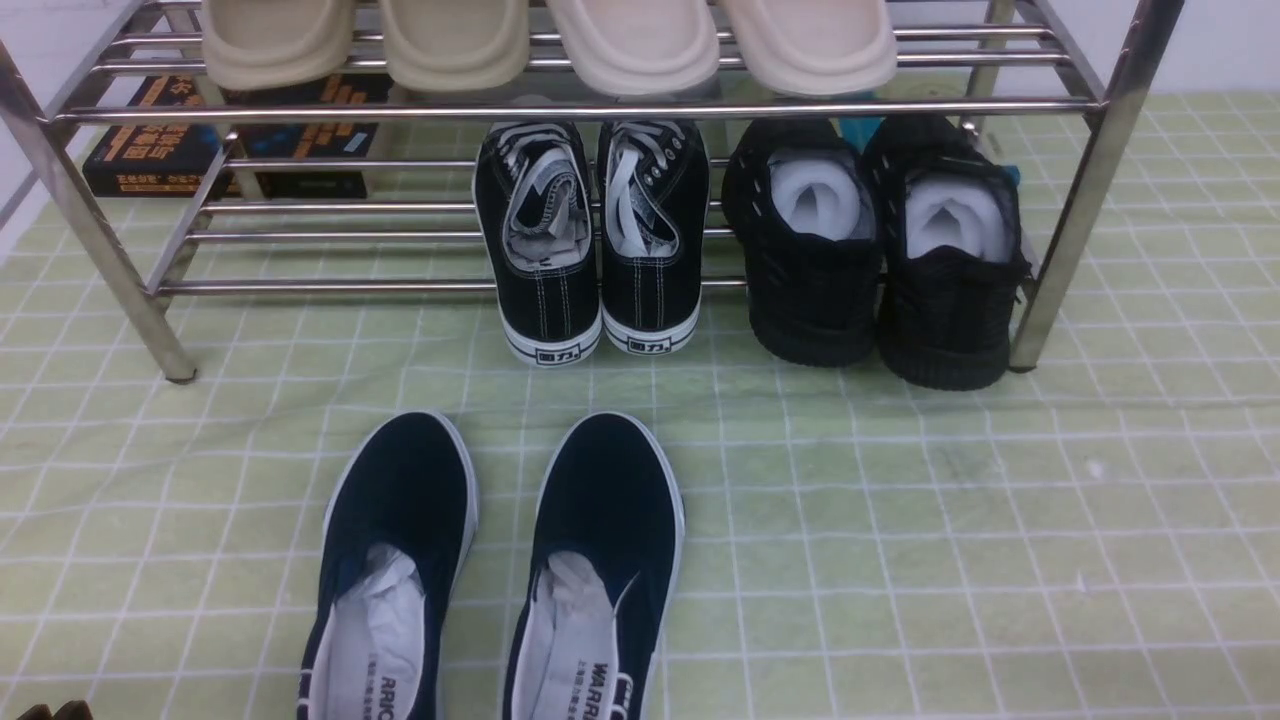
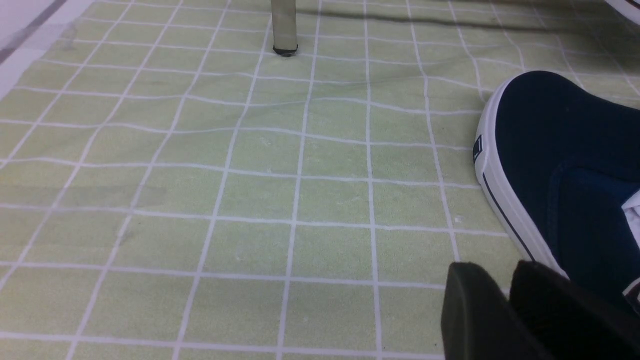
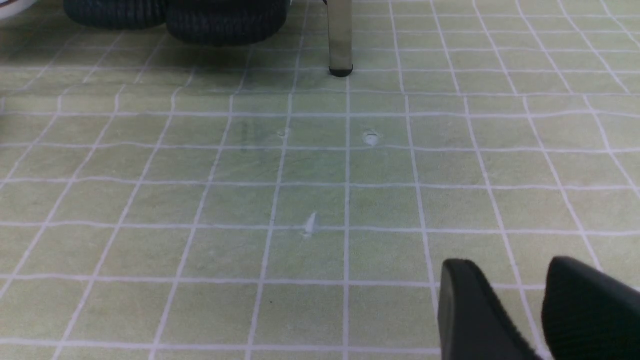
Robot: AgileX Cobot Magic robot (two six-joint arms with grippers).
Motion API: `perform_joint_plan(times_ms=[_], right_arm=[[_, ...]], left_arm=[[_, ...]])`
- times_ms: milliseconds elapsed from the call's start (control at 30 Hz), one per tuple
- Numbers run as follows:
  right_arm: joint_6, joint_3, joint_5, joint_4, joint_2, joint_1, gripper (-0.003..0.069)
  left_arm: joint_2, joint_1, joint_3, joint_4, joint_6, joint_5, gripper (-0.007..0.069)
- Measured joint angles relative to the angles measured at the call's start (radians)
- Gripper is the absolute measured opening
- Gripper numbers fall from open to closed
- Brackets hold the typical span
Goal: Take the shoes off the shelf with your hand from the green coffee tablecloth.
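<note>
1. Pale yellow-green grid-lined cloth (image 1: 900,520), slightly wrinkled, covers the tabletop and carries a two-tier chrome tube shelf (image 1: 600,108). The all-black knit sneakers with white paper stuffing (image 1: 850,300) sit at the right end of its lower tier, with their heels poking out toward the near side.
2. The right sneaker sits just beside the shelf's right front leg (image 1: 1060,260). A reach from that side could strike the leg or the rail overhead and shove the whole shelf.
3. Black canvas lace-ups with white soles (image 1: 550,290) stand just to the left. A drifting approach could nudge them or grab the wrong pair.
4. The knit collar looks soft, so a shallow pinch may slip, and a ribbed sole could catch on the front rail.
5. The left pincer (image 2: 505,280) is partly open and empty. It sits close beside a navy slip-on with a white rim (image 2: 560,165) and could bump it.
6. The right pincer (image 3: 520,285) is spread and holds nothing. It is low over bare cloth, well short of the sneakers.
7. Both arms are missing from the front view. The sneakers' toes vanish in shadow under the upper tier, their dash marks are hard to make out, and the slip-ons' heels are cut off.
</note>
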Motion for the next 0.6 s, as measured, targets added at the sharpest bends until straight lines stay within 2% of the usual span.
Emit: perform_joint_plan(times_ms=[600], right_arm=[[0.0,0.0,0.0,-0.082,0.0,0.0,0.0243]], left_arm=[[0.0,0.0,0.0,0.001,0.0,-0.001,0.0159]])
